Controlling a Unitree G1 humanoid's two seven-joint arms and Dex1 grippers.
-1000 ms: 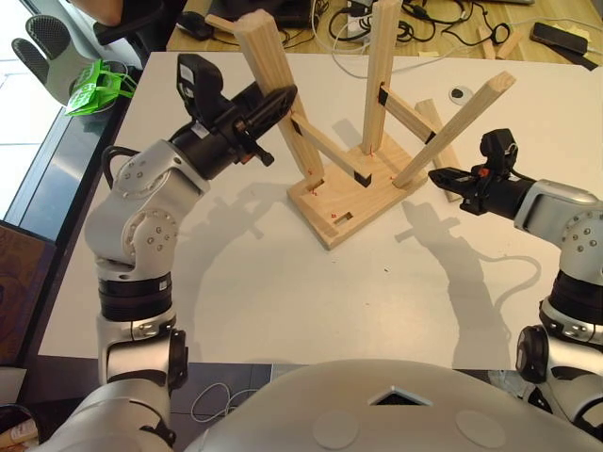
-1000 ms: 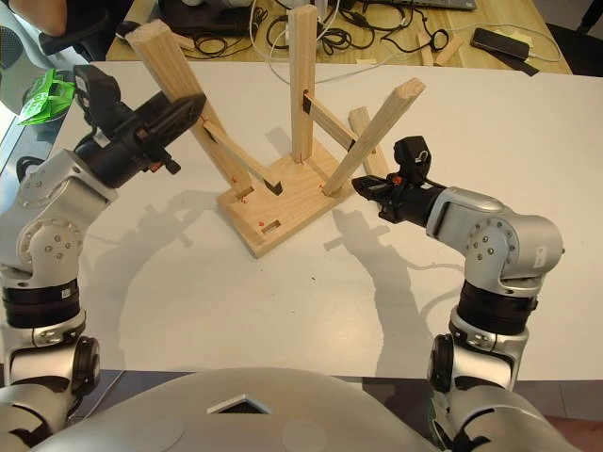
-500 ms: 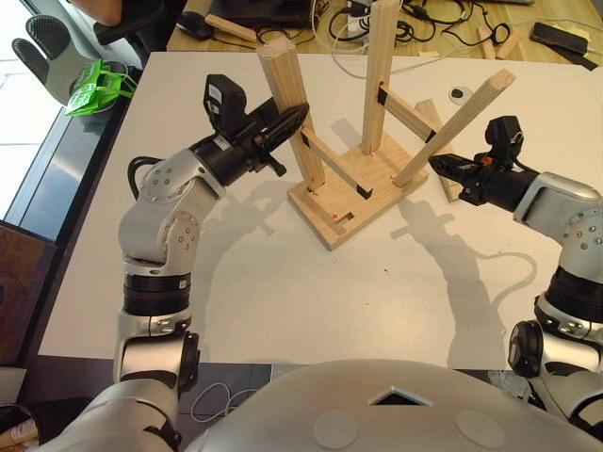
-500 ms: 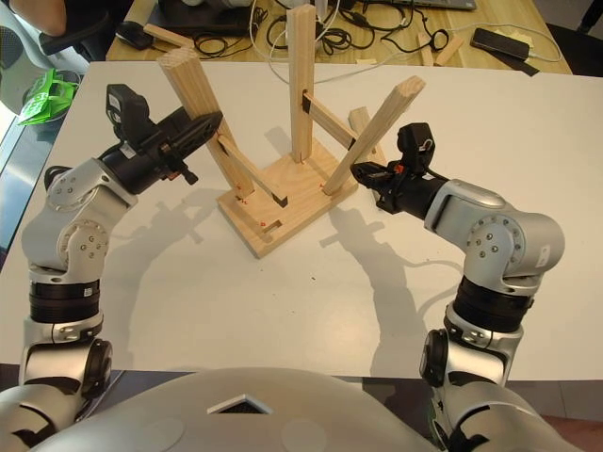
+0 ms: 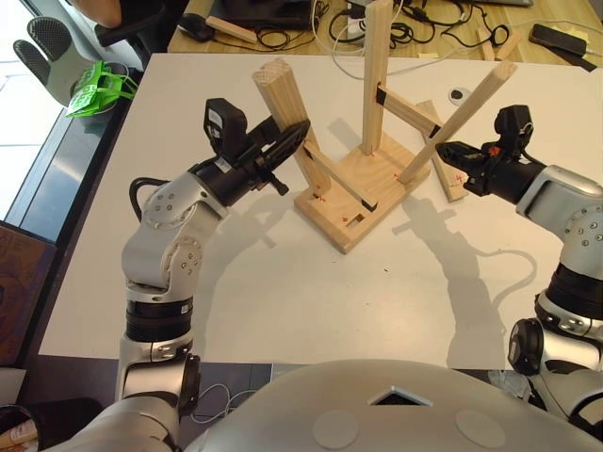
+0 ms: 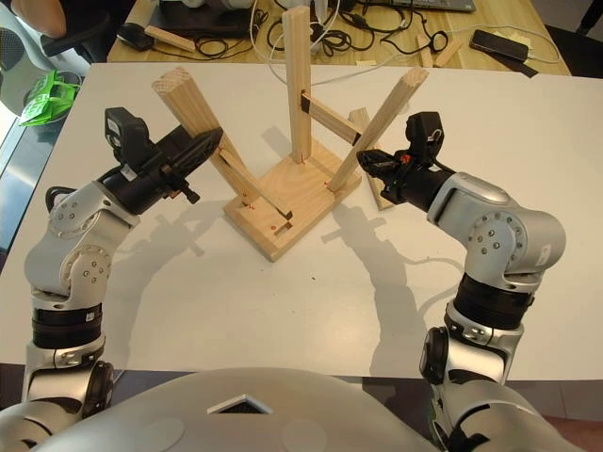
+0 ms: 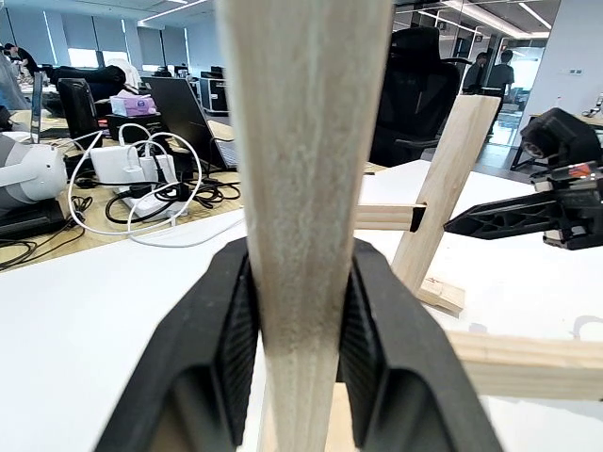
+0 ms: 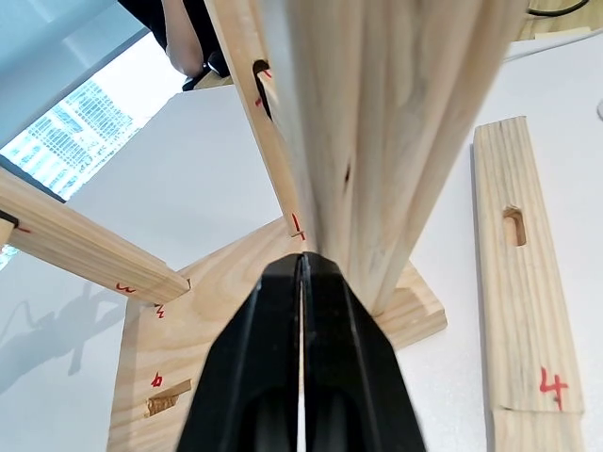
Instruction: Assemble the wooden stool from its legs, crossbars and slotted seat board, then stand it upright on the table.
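The wooden stool lies upside down, its seat board (image 5: 388, 179) flat on the white table. Three legs stick up from it: a left leg (image 5: 281, 94), a middle leg (image 5: 375, 66) and a right leg (image 5: 471, 104). One crossbar links the middle and right legs; the left leg's bar has a free end. My left gripper (image 5: 285, 151) is shut on the left leg, whose sides its black fingers (image 7: 231, 325) clamp. The right gripper (image 5: 447, 151) is shut, its joined tips (image 8: 301, 273) against the right leg. A loose slotted leg (image 8: 523, 282) lies on the table behind that leg.
A small round white object (image 5: 461, 93) sits at the table's back right. Cables and a black phone (image 5: 556, 38) lie on the desk beyond. A green item (image 5: 94, 87) lies off the table's left edge. Open table surface (image 5: 283, 301) spreads in front of the stool.
My left gripper shifted slightly down with the left leg. The whole stool slid slightly right. The right gripper rose along the right leg.
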